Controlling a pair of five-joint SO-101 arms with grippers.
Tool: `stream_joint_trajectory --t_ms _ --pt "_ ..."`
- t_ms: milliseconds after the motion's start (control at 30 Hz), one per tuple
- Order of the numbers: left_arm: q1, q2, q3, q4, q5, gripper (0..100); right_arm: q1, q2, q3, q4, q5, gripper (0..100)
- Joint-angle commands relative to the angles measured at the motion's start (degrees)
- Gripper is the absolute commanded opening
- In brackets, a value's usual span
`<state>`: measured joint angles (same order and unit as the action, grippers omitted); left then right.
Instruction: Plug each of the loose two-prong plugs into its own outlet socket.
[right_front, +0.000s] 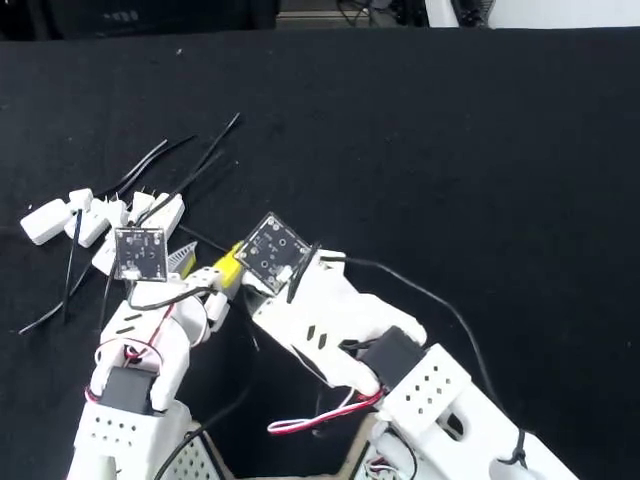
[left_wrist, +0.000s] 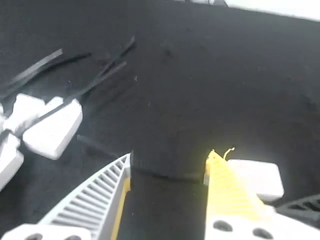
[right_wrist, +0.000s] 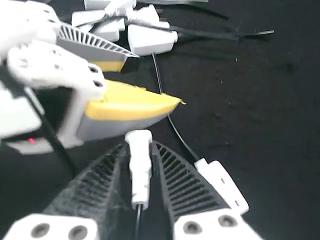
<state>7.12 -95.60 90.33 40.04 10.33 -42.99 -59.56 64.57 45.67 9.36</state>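
Note:
My right gripper (right_wrist: 140, 148) is shut on a small white plug (right_wrist: 139, 165), whose black cord runs back between the black fingers (right_wrist: 180, 184). Just beyond the plug's tip sits my left gripper (left_wrist: 169, 156), open, with one white ribbed finger (left_wrist: 95, 197) and one yellow finger (left_wrist: 227, 190). The gap between them looks dark, and no plug is held there. From above, the left gripper (right_front: 205, 263) lies beside the right arm's camera board (right_front: 275, 250). A cluster of white plugs and sockets (right_front: 100, 215) with black cords lies at the left. A white socket (right_wrist: 222, 185) lies on the cloth near the right gripper.
The table (right_front: 450, 150) is covered in black cloth. Loose black cords (right_front: 190, 165) fan out from the cluster toward the back. Both arms crowd the front, with red and white wires (right_front: 310, 420) trailing between their bases.

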Motion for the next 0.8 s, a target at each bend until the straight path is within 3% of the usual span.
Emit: stream_joint_trajectory --t_ms 0,267,433,600,767 --pt "-1.7 0.1 -4.4 0.2 0.3 24 4.1 0.1 -0.7 3.8 2.0 1.1" --pt "-6.5 0.5 -4.1 1.3 2.6 24 17.2 0.2 -0.9 7.9 5.1 1.1" --pt "-6.8 0.6 -4.6 3.8 2.5 24 17.9 4.9 -2.4 10.7 4.8 1.1" --pt "-6.5 1.9 -4.8 3.9 -1.1 24 18.1 18.7 -9.2 12.4 3.8 1.1" --pt "-6.5 12.5 -10.0 3.3 -1.3 24 18.0 29.8 -18.5 18.8 1.1 1.1"
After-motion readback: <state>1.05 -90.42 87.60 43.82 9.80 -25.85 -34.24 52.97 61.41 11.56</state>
